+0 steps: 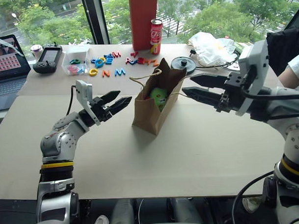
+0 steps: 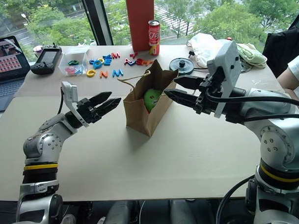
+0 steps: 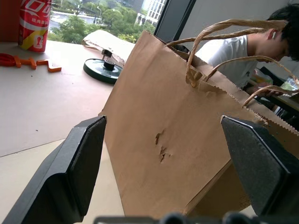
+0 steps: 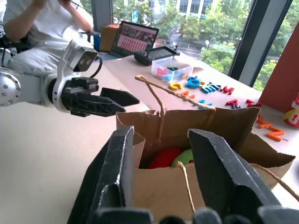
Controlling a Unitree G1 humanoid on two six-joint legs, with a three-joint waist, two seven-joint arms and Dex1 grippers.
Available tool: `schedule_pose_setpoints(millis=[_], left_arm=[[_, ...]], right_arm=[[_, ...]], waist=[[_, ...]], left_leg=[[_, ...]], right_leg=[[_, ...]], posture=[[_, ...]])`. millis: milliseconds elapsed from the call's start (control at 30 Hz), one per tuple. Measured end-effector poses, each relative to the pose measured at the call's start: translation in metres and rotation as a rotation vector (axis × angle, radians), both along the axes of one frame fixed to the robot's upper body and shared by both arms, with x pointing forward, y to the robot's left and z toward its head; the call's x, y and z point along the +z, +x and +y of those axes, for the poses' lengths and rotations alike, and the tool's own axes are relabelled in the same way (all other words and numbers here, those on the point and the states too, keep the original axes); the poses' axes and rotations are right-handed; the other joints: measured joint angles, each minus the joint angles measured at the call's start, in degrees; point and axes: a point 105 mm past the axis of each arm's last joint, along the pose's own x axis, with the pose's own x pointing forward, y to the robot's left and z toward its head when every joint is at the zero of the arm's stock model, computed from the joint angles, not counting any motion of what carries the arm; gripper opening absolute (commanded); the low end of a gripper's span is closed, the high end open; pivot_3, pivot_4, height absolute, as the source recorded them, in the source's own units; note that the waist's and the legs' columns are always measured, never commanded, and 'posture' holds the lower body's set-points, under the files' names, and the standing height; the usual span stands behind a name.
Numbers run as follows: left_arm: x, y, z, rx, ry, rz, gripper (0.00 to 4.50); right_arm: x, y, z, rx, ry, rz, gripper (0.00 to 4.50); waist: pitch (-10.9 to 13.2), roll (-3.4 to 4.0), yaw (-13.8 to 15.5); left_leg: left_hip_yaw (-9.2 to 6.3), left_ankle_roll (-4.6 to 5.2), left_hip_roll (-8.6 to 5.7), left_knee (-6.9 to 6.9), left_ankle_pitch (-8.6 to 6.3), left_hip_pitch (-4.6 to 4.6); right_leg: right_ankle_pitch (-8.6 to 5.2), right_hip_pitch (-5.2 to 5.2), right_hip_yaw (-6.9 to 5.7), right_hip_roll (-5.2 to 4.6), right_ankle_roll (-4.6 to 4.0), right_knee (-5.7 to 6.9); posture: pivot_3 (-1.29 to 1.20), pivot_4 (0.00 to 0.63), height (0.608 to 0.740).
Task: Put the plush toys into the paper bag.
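The brown paper bag stands upright in the middle of the table with its mouth open and its twine handles up. Inside it lie the plush toys: the light green one shows through the mouth, and the red one lies beside the green one. My left gripper hovers open just left of the bag, with its fingers pointing at the bag's side. On the other side, close to the rim, my right gripper is closing and holds nothing.
A tall red box and a cola can stand at the back. Coloured letters, a clear box, a controller and a laptop lie back left. A black disc, a white plastic bag and a person's arm are at right.
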Motion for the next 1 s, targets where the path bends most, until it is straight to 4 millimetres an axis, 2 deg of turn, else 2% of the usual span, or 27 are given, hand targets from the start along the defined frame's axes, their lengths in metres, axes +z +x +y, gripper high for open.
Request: schedule_pose_setpoints(millis=[67, 167, 233, 400, 467, 567, 733, 867, 1000], left_arm=[[-0.002, -0.001, -0.003, -0.011, -0.002, 0.004, 4.20], [-0.006, -0.002, -0.004, -0.019, 0.006, 0.009, 4.20], [-0.006, -0.003, -0.004, -0.030, 0.011, 0.008, 4.20], [-0.011, -0.014, -0.009, -0.100, 0.051, 0.005, 4.20], [-0.014, -0.017, -0.012, -0.131, 0.066, 0.009, 4.20], [-0.018, -0.022, -0.018, -0.169, 0.113, -0.002, 4.20], [-0.025, -0.024, -0.028, -0.173, 0.193, -0.038, 4.20], [-0.028, -0.030, -0.047, -0.203, 0.242, -0.084, 4.20], [-0.034, -0.036, -0.051, -0.206, 0.273, -0.088, 4.20]], right_arm=[[-0.015, -0.001, 0.004, 0.010, -0.049, 0.051, 0.03], [-0.045, -0.004, 0.011, 0.034, -0.149, 0.138, 0.03], [-0.057, -0.002, 0.015, 0.027, -0.195, 0.165, 0.03], [-0.094, 0.037, 0.007, -0.171, -0.297, 0.227, 0.03], [-0.094, 0.052, 0.010, -0.218, -0.296, 0.204, 0.03], [-0.090, 0.065, 0.019, -0.234, -0.310, 0.163, 0.03], [-0.087, 0.069, 0.042, -0.197, -0.302, 0.141, 0.03], [-0.080, 0.068, 0.067, -0.148, -0.267, 0.122, 0.03], [-0.075, 0.075, 0.078, -0.160, -0.240, 0.118, 0.03]], waist=[[0.0, 0.00, 0.0], [0.0, 0.00, -0.1], [0.0, 0.00, -0.3], [0.0, -0.01, -0.4], [0.0, 0.00, -0.5], [0.0, 0.00, -0.4], [0.0, 0.00, -0.2], [0.0, 0.01, -0.3], [0.0, 0.01, -0.4]], left_leg=[[-0.01, 0.00, 0.00, 0.00, 0.00, 0.00], [-0.02, 0.00, 0.01, 0.00, 0.00, 0.00], [-0.05, 0.00, 0.01, 0.01, 0.00, 0.01], [0.03, 0.00, 0.01, 0.01, 0.00, 0.06], [0.04, 0.00, 0.01, 0.00, 0.00, 0.03], [0.07, 0.00, 0.02, -0.01, 0.00, 0.01], [0.11, 0.00, 0.01, -0.01, 0.00, -0.05], [0.14, 0.00, 0.02, 0.00, 0.00, -0.04], [0.14, 0.00, 0.03, 0.00, 0.00, -0.01]], right_leg=[[0.00, -0.01, 0.01, 0.00, 0.00, 0.01], [0.00, -0.03, 0.02, 0.01, 0.00, 0.02], [0.00, -0.02, 0.03, 0.01, 0.00, 0.03], [0.00, -0.01, 0.07, 0.02, 0.00, 0.04], [0.00, -0.08, 0.11, 0.03, 0.00, 0.05], [0.00, -0.07, 0.08, 0.06, 0.00, 0.03], [0.00, -0.08, 0.04, 0.03, 0.00, 0.01], [0.00, -0.07, 0.03, 0.02, 0.00, 0.03], [0.00, -0.08, 0.03, 0.03, -0.01, 0.07]], posture=[[0.00, 0.150, 0.739], [0.00, 0.150, 0.739], [0.00, 0.150, 0.739], [0.00, 0.150, 0.739], [0.00, 0.150, 0.739], [0.00, 0.150, 0.739], [0.00, 0.150, 0.739], [0.00, 0.150, 0.739], [0.00, 0.150, 0.739]])
